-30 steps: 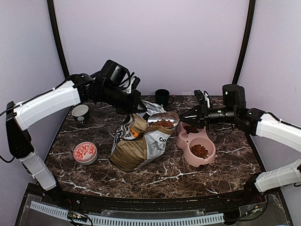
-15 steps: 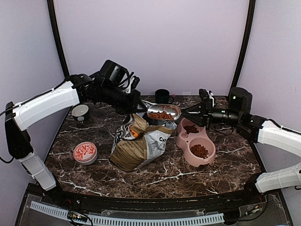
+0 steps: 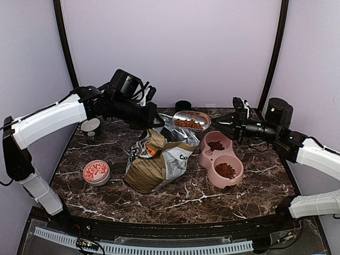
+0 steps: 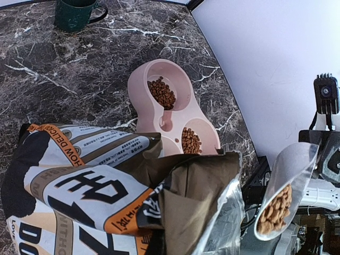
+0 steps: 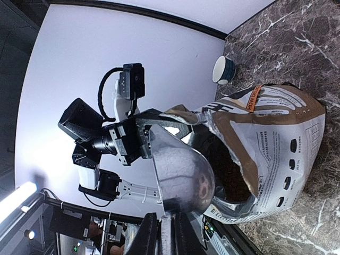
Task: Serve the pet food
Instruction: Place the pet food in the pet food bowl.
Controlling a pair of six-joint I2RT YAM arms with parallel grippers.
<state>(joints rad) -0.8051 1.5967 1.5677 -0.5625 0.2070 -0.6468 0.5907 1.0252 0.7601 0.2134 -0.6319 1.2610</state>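
Small reddish-brown kibble pellets (image 3: pixel 186 124) lie heaped in a clear plastic scoop (image 3: pixel 202 116), just left of the right tool (image 3: pixel 228 123), which is clamped nearly closed on the scoop's handle, raised far-left of a pink plastic double bowl (image 3: pixel 237 160); the left tool (image 3: pixel 152 120) is pinched tight on a tan printed paper bag (image 3: pixel 159 166)

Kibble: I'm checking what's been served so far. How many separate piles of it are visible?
3 kibble piles: one in the raised clear plastic scoop, one in each compartment of the pink double bowl. More may be hidden inside the bag.
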